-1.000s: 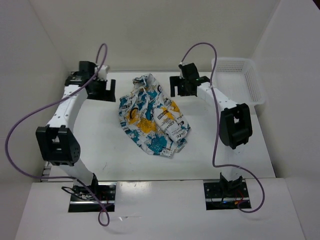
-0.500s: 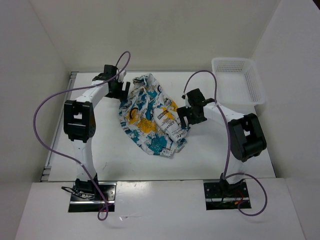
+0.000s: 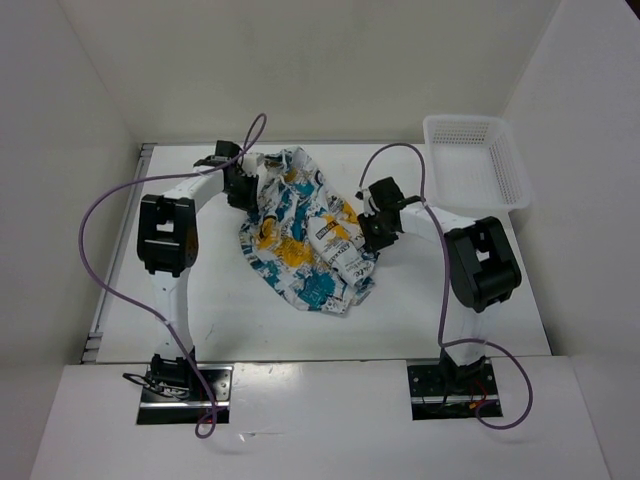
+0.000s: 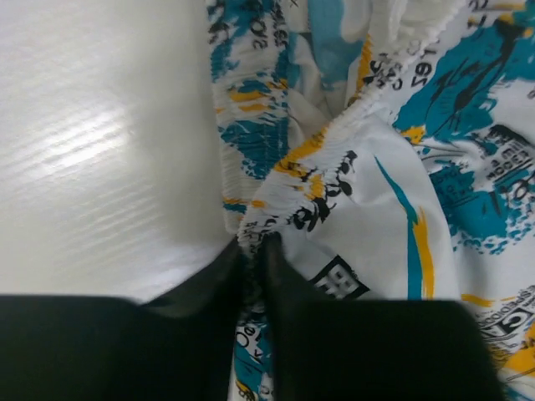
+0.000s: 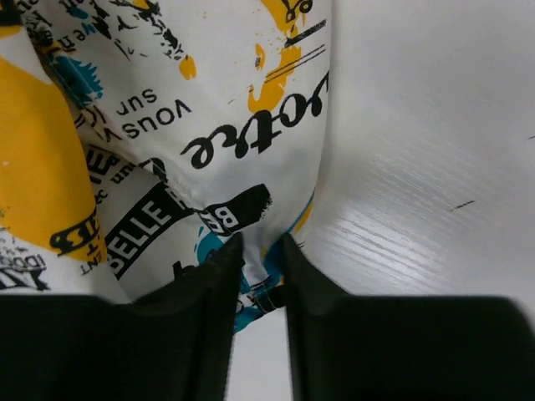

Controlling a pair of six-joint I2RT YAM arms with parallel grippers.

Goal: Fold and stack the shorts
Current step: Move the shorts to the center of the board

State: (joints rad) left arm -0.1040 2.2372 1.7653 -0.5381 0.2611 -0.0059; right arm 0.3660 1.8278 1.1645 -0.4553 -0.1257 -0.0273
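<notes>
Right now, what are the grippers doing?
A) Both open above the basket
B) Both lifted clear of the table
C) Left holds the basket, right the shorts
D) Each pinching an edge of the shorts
D: the wrist views show the left gripper and right gripper each closed on fabric of the shorts; the basket sits apart, far right.

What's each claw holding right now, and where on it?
Both pinch the shorts: left claw on the gathered elastic edge, right claw on the right-side edge.
</notes>
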